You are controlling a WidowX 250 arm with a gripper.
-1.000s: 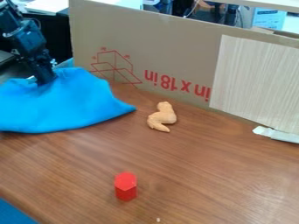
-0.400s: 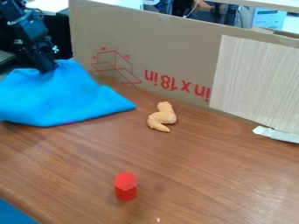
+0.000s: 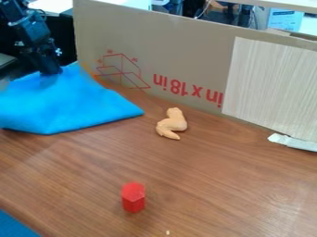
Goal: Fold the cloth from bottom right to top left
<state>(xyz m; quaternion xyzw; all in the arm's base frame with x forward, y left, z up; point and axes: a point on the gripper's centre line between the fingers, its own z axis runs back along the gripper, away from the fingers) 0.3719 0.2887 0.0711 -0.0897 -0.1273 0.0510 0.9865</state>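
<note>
A bright blue soft fabric cloth [image 3: 65, 104] lies at the left of the brown wood-grain desk [image 3: 217, 171], one pointed corner aimed right toward a tan toy chicken wing [image 3: 173, 124]. The black two-finger gripper [image 3: 51, 72] is down at the cloth's far edge, near the brown cardboard panel [image 3: 161, 51]; I cannot tell whether the jaws are wide, narrow or holding fabric. The step looks like settling the folded corner at the far left. To do it well, set any held fabric down low with a little slack, open the jaws fully, then lift straight up, clear of the panel, so the fold isn't dragged.
</note>
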